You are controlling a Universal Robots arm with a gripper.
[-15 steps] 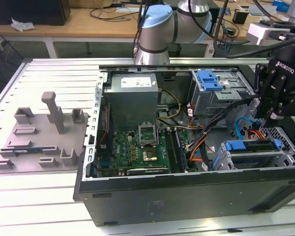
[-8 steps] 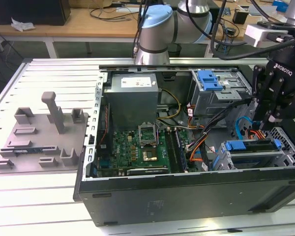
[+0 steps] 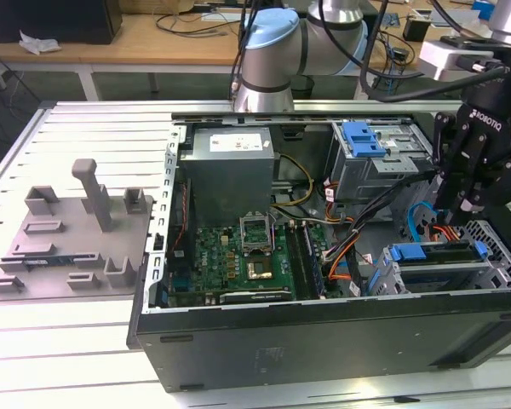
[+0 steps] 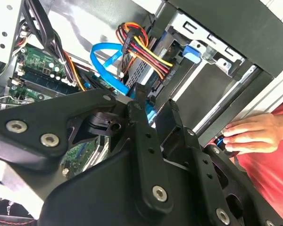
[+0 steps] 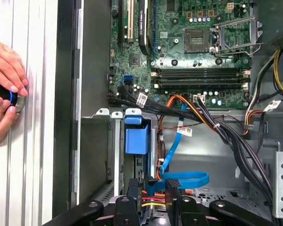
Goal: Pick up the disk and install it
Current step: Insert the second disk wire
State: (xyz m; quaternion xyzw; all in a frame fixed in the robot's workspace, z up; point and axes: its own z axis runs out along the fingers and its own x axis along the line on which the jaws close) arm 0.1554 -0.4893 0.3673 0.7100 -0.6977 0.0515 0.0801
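The disk [image 3: 436, 254] sits edge-on in the drive cage [image 3: 494, 256] at the front right corner of the open computer case, with blue carrier ends on both sides. Its blue carrier tab [image 5: 137, 136] faces the motherboard, and the tab [image 4: 193, 52] also shows in the second wrist view. A blue data cable [image 5: 179, 179] and a red-yellow power cable [image 4: 146, 44] run to the disk. My black gripper [image 3: 464, 209] hovers just above the cage. Its fingers stand open a narrow gap in both wrist views [image 4: 153, 101] [image 5: 153, 186], with nothing between them.
A person's hand [image 5: 4, 94] [image 4: 247, 134] holds a round blue-and-black knob on the table beside the case wall. A grey power supply [image 3: 230, 166], motherboard [image 3: 238, 260], black cable bundle [image 5: 226, 132] and a second caged bay with a blue tab [image 3: 362, 139] fill the case. A grey fixture plate [image 3: 68, 239] lies at the exterior view's left.
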